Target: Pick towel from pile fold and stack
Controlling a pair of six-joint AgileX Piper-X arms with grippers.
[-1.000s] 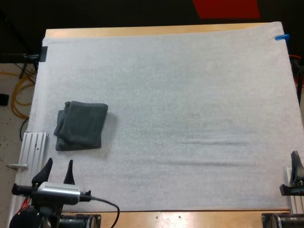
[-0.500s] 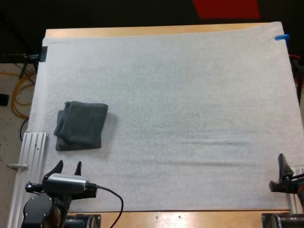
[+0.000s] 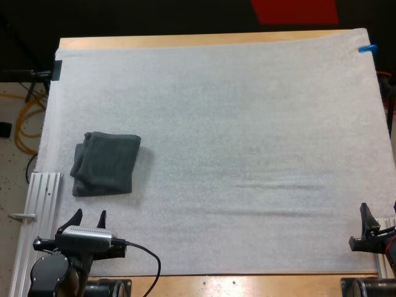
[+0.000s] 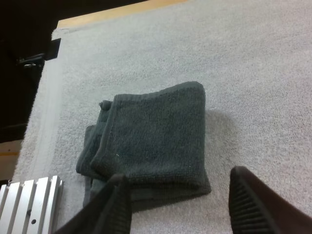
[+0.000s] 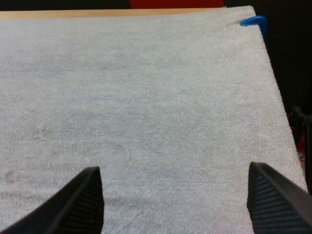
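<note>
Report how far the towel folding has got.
Done: one folded towel lies at the left side of the mat. In hand: nothing; left gripper and right gripper stand open at its near edge. Left: apparently nothing, judging by the mat.

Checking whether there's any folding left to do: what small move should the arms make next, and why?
Probably none: I would make no reach and leave both arms parked at the near edge. The one towel on the mat already lies folded, and the left gripper and right gripper are both open, holding nothing, apart from it.
</note>
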